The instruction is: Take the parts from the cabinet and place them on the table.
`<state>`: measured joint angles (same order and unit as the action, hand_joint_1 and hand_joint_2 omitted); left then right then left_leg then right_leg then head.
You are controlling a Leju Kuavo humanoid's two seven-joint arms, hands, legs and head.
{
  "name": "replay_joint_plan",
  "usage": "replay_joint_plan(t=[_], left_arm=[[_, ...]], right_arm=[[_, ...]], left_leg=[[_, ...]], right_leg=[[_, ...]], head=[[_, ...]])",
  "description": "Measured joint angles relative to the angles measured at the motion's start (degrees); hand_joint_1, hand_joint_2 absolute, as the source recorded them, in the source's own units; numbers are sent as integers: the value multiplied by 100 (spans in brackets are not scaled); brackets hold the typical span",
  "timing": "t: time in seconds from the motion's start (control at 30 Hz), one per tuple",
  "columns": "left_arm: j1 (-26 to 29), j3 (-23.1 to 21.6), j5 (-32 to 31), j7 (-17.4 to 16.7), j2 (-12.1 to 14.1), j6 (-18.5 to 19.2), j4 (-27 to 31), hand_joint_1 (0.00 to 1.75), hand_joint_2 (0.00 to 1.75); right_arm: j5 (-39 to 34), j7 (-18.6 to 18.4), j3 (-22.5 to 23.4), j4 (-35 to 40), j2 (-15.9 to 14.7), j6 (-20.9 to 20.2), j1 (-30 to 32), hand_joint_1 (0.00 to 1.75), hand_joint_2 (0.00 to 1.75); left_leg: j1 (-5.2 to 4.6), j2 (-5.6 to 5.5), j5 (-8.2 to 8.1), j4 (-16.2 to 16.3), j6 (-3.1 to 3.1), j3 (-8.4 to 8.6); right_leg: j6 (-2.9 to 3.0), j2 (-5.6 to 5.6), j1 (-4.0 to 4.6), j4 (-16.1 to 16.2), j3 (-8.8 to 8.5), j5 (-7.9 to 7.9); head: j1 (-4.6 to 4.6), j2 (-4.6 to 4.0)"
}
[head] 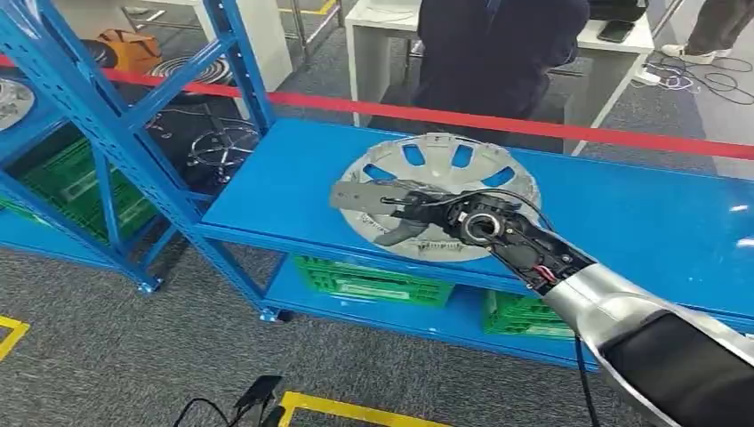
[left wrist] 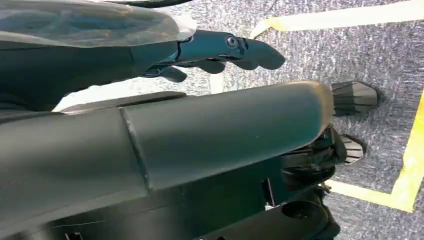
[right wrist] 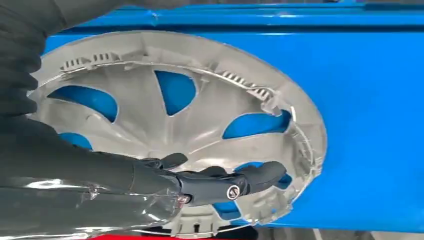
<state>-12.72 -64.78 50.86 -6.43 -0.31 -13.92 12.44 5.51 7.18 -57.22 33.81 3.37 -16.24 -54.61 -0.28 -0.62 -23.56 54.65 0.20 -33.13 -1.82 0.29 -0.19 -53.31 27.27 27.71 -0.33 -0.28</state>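
The round wheel cover (head: 442, 191) is silver-grey with blue showing through its holes, on a bright blue table (head: 640, 227). Green crates (head: 373, 283) sit underneath, a red tape (head: 533, 124) runs behind, and the grey floor (head: 107, 347) has yellow lines (head: 356, 411)

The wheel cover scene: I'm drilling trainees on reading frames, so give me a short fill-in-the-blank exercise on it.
1. The grey wheel cover lies on a table coloured ____.
2. The hand over the cover belongs to the robot's ____ arm.
3. The crates on the shelf under the table are ____.

Missing words: blue; right; green.
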Motion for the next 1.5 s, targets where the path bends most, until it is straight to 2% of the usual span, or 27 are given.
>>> replay_joint_plan(t=[0.23,0.5,1.5], left_arm=[[1,0,-2,-2,11,6,0,0,0],[-9,0,-35,-35,15,15,0,0,0],[-71,-2,-105,-109,13,24,0,0,0]], right_arm=[[-167,-258,-15,190,-24,65,-1,0,175],[41,-586,-170,173,-35,30,18,0,175],[-106,-409,-522,-310,-35,61,195,0,175]], left_leg=[[0,1,0,0,0,0],[0,1,0,0,0,1],[0,2,0,0,0,1]], right_leg=[[0,1,0,0,2,0],[0,1,0,1,3,0],[0,2,0,0,3,0]], head=[[0,0],[-2,0],[0,0]])
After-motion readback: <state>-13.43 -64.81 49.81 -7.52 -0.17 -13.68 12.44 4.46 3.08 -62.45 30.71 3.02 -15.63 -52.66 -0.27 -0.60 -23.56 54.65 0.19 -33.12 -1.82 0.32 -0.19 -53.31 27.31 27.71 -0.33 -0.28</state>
